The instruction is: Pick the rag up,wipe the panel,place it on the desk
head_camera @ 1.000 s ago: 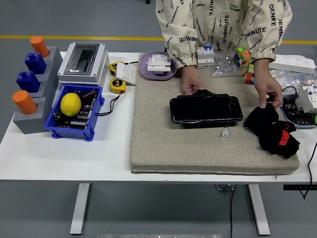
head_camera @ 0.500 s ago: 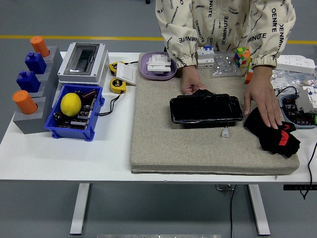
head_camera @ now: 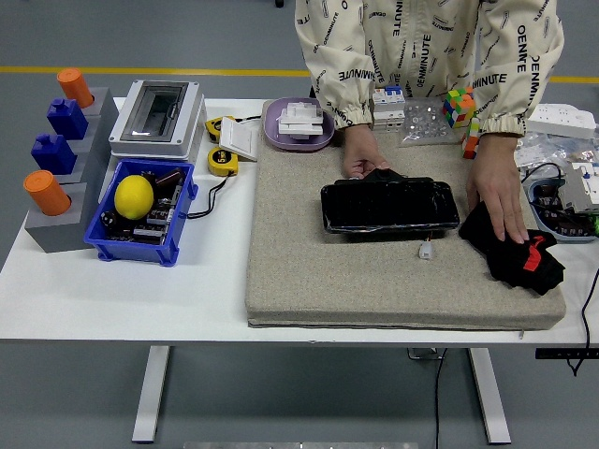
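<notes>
A black rag [head_camera: 515, 254] with a red tag lies crumpled at the right end of the grey felt mat [head_camera: 318, 271]. A person at the far side presses one hand [head_camera: 497, 192] flat on the rag. The person's other hand [head_camera: 361, 157] rests at the far edge of the glossy black panel [head_camera: 389, 206], which lies flat in the middle of the mat. Neither robot arm nor hand is in view.
A blue bin [head_camera: 142, 210] with a lemon stands at the left, beside grey blocks with orange and blue pegs [head_camera: 56, 154]. A grey electrical box [head_camera: 157, 114], tape measures, a purple bowl [head_camera: 299, 124], cube puzzles and boxes of parts line the back and right.
The person's hand, which held the rag pinched up a second ago, has lowered it and now lies flat on it. The rag has stayed in about the same spot on the mat.
</notes>
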Robot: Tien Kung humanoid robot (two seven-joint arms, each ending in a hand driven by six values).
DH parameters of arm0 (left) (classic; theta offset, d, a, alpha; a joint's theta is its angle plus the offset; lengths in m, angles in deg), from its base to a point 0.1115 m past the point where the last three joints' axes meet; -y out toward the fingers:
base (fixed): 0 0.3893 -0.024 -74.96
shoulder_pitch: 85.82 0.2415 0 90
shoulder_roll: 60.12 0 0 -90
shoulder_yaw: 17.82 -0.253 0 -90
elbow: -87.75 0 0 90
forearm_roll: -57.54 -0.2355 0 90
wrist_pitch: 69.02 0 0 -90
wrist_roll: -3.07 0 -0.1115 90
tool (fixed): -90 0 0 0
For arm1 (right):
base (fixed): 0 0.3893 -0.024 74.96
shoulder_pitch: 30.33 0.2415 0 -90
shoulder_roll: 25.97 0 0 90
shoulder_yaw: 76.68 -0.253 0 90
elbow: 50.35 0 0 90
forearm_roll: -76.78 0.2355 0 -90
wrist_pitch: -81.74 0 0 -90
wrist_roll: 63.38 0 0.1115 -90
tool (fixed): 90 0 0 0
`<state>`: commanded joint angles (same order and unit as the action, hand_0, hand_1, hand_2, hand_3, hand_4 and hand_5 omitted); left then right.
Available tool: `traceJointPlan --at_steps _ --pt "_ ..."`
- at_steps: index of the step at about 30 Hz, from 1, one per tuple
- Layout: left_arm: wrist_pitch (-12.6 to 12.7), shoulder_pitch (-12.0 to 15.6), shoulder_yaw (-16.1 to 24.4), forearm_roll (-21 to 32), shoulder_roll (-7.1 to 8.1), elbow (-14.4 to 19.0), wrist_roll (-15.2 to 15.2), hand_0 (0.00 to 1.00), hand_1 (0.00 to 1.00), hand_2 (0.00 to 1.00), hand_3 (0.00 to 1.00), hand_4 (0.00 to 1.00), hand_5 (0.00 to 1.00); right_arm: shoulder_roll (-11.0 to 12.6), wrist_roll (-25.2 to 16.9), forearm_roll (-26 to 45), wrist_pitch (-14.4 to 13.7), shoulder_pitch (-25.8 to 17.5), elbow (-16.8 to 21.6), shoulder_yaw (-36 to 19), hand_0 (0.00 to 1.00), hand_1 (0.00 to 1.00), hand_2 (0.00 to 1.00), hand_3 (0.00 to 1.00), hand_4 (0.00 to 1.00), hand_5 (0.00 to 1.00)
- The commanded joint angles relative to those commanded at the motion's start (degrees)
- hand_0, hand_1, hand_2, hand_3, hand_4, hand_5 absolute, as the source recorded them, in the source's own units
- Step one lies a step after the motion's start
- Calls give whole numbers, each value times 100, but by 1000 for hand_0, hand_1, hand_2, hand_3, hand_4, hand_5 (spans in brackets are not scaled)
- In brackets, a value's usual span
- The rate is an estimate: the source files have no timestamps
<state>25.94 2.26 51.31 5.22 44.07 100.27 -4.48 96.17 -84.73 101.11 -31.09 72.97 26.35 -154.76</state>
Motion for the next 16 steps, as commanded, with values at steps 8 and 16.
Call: traceJointPlan --at_steps 8,16 --pt "-1 0 -12 9 2 6 2 650 662 695 580 680 446 1 339 428 278 -37 49 -19 816 749 829 865 998 964" --pt "-1 13 -20 18 7 5 3 650 663 695 580 680 446 10 369 262 196 -61 52 -37 818 756 832 867 998 967"
